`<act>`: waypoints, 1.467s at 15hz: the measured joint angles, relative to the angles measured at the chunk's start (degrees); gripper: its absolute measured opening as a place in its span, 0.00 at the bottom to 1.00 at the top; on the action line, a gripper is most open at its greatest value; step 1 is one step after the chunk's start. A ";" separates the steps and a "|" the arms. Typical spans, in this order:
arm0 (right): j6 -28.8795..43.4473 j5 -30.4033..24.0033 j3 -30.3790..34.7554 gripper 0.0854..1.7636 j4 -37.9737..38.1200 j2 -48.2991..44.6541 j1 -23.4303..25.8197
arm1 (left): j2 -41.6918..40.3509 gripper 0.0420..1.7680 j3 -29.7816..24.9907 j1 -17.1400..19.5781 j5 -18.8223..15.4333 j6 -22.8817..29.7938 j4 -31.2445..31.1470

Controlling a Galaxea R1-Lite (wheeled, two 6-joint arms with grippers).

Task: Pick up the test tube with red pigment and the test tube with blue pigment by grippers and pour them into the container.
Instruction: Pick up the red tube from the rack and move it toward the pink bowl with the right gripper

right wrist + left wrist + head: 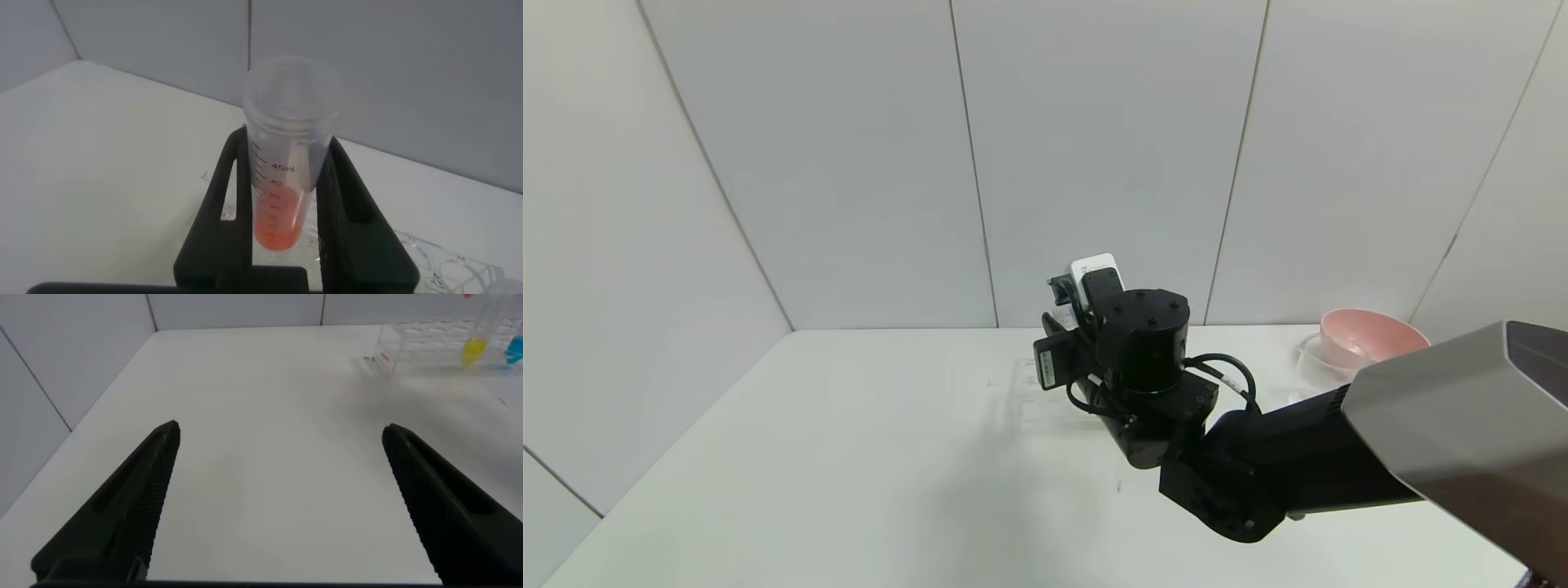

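Note:
My right gripper [286, 145] is shut on the test tube with red pigment [286, 204], a clear graduated tube with a little orange-red liquid at its round bottom. It holds the tube upright above the clear rack [445, 265]. In the head view the right arm [1143, 367] covers the gripper and the tube. The test tube with blue pigment [515, 349] stands in the rack [425, 339] beside a yellow-liquid tube [472, 349]. My left gripper [279, 429] is open and empty over bare table, well short of the rack. The clear container [1308, 357] stands at the far right.
A pink bowl [1368, 335] sits at the far right against the container. The white table [849, 457] is walled by grey panels at the back and sides. The rack shows faintly in the head view [1021, 392], left of the right wrist.

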State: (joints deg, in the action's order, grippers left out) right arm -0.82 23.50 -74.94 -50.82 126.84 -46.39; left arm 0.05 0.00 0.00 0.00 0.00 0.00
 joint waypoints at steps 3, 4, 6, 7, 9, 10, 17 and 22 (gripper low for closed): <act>-0.13 -1.89 6.23 0.25 -0.27 -3.72 -0.48 | 0.00 1.00 0.00 0.00 0.00 0.00 0.00; -0.11 -2.66 9.09 0.25 -0.41 -5.56 -0.63 | 0.00 1.00 0.00 0.00 0.00 0.00 0.00; -0.02 -4.86 16.01 0.25 -0.50 -10.20 -0.85 | 0.00 1.00 0.00 0.00 0.00 0.00 0.00; 0.06 -6.05 19.61 0.25 -0.61 -12.76 -0.88 | 0.00 1.00 0.00 0.00 0.00 0.00 -0.02; 0.17 -9.08 27.15 0.25 -0.63 -18.49 -0.33 | 0.00 1.00 0.00 0.00 0.00 0.00 0.00; 0.20 -11.08 30.62 0.25 -0.61 -21.39 0.46 | 0.00 1.00 0.00 0.00 0.00 -0.02 0.00; -0.77 -32.70 45.45 0.25 0.16 -37.13 23.32 | 0.00 1.00 0.00 0.00 0.00 0.00 0.00; -4.11 -50.38 47.07 0.25 0.79 -39.91 44.19 | 0.00 1.00 0.00 0.00 0.00 0.00 0.00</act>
State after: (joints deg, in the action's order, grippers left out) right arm -4.92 -26.88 -27.87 -50.03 86.93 -2.19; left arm 0.05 0.00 0.00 0.00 0.00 0.00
